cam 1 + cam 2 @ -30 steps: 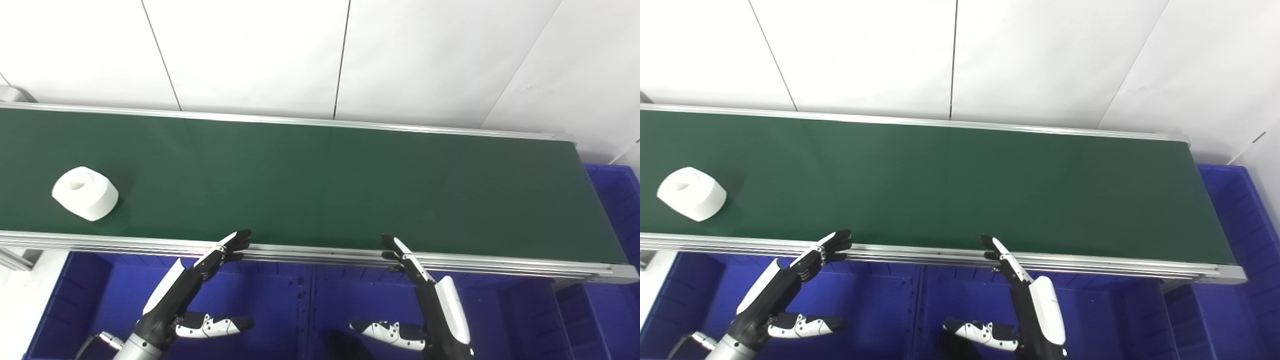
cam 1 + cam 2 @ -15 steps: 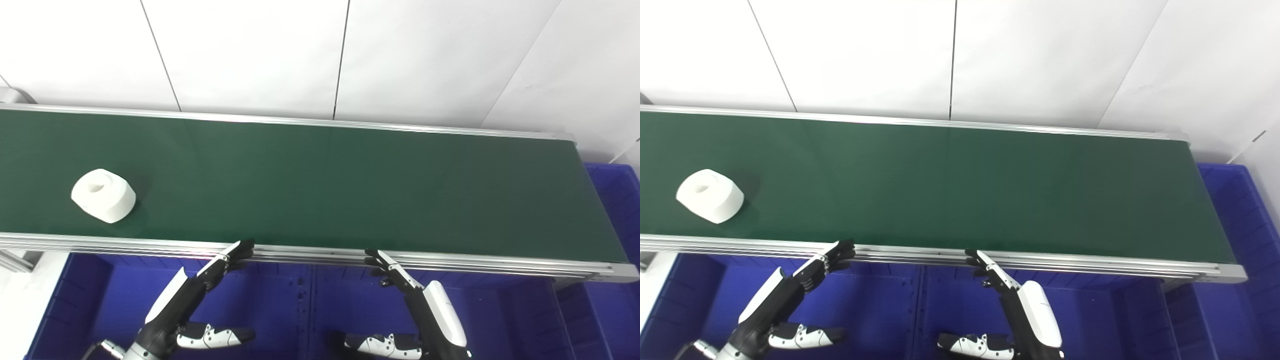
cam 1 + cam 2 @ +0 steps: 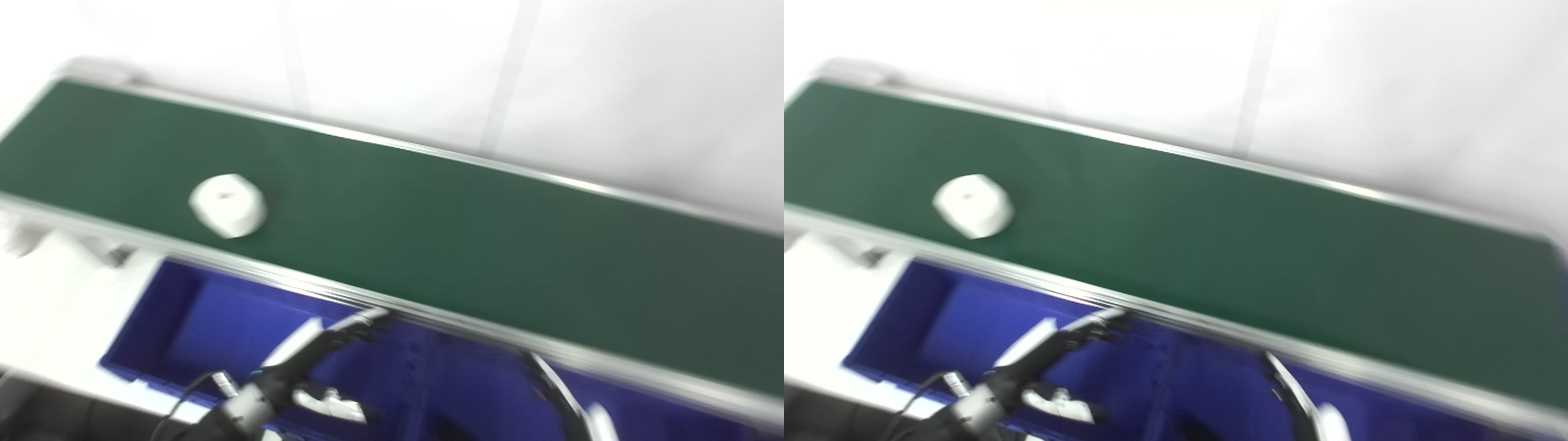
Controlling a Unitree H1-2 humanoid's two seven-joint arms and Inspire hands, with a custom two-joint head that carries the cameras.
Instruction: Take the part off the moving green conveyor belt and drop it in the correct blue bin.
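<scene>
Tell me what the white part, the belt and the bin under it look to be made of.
White part: probably matte plastic or foam; evenly white with rounded edges, blurred. Belt: dark green rubber or PVC sheet, flat with a dull sheen, in a bright metal rail, likely aluminium. Blue bin: likely moulded plastic; uniform saturated colour.

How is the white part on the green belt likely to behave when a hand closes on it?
The white part looks blocky and solid, so probably stiff. Its rounded corners and smooth faces might slip between fingers. It sits squat and flat, so tipping or rolling seems unlikely.
</scene>
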